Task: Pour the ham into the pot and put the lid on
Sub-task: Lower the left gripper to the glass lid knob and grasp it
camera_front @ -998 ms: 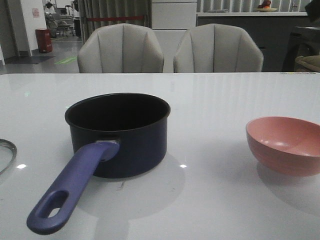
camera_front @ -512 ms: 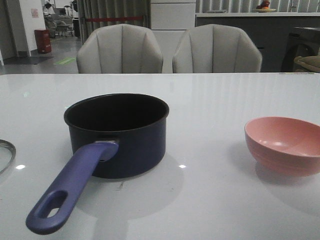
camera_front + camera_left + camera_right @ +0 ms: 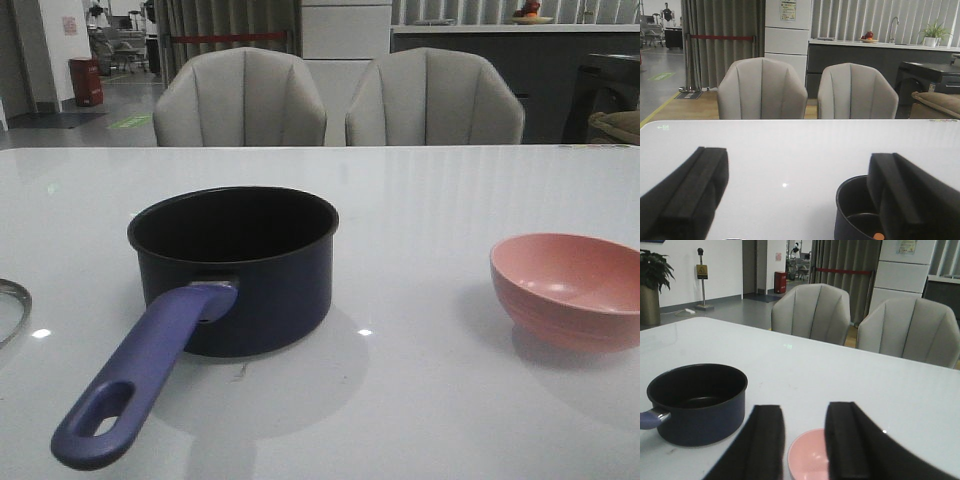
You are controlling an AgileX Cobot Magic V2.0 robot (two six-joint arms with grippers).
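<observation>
The dark navy pot (image 3: 240,270) stands left of centre on the white table, its purple-blue handle (image 3: 140,375) pointing toward me. In the left wrist view one small orange ham piece (image 3: 879,236) lies on the pot's (image 3: 852,210) black floor. Only a curved bit of the lid's steel rim (image 3: 12,305) shows at the far left edge; its knob is out of view. My left gripper (image 3: 797,165) is wide open and empty above the table, left of the pot. My right gripper (image 3: 804,412) is open and empty, above the pink bowl (image 3: 810,455). Neither gripper shows in the front view.
The round pink bowl (image 3: 570,285) sits at the right of the table (image 3: 420,200); no pieces show inside it. The pot also shows in the right wrist view (image 3: 695,400). Two grey chairs (image 3: 240,100) stand behind the table's far edge.
</observation>
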